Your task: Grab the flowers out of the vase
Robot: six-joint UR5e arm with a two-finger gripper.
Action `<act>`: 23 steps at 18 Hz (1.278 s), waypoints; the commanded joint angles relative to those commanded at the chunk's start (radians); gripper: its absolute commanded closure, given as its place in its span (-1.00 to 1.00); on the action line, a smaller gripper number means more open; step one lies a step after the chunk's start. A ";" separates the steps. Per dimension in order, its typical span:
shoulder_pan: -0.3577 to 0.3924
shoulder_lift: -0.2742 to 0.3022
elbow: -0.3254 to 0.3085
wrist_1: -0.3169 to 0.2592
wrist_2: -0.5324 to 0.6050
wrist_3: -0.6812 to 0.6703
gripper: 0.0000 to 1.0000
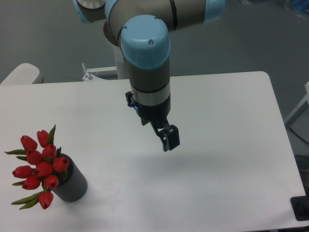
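camera view: the white table (222,183) fills most of the picture. above its middle hangs the arm (147,53), its gripper (170,140) pointing down with nothing in it; whether the fingers are parted, i cannot tell. well apart, at the near left corner, the flowers (39,166) sit in the dark grey vase (72,183), buds spreading past its rim.

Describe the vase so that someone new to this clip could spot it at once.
Start at the white table and go to its near left corner. There a short dark grey cylinder, the vase, stands tilted in this view, holding the flowers, a bunch of red tulip buds. It is the largest dark object resting on the tabletop.
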 joint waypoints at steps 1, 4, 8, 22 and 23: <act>0.000 0.002 -0.006 0.002 0.000 0.002 -1.00; 0.000 0.005 -0.011 0.005 -0.012 0.002 -1.00; 0.000 0.002 -0.008 0.005 -0.012 -0.005 -1.00; 0.005 0.020 -0.080 0.034 -0.165 -0.031 -1.00; 0.009 0.029 -0.093 0.034 -0.213 -0.040 -1.00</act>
